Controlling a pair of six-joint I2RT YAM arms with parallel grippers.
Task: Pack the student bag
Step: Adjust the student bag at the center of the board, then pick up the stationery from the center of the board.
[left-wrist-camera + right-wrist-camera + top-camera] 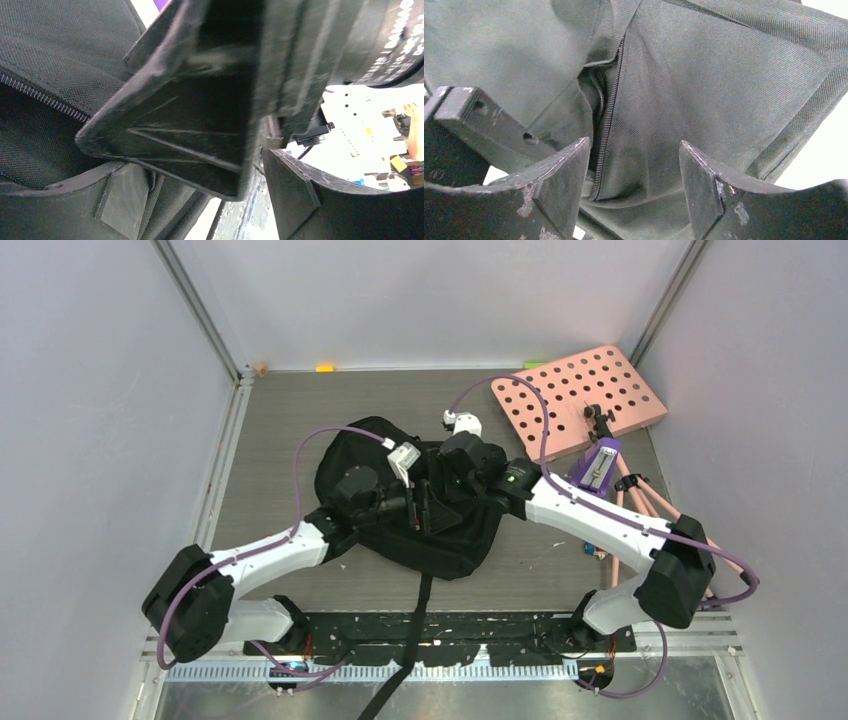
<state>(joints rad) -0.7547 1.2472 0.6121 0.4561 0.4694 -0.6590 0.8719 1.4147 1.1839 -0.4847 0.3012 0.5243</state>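
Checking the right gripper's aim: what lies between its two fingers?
In the right wrist view, the student bag's black fabric and its zipper show between the right gripper's open jaws; nothing else.

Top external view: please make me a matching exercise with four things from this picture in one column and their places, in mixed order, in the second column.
Things:
1. student bag
2. pink board
3. black strap
4. purple clamp

Places:
a. far right corner of the table
b. middle of the table
c. runs from the bag to the near edge
d. on top of the tripod, right side

Pairs: 1-b, 2-a, 3-c, 4-d
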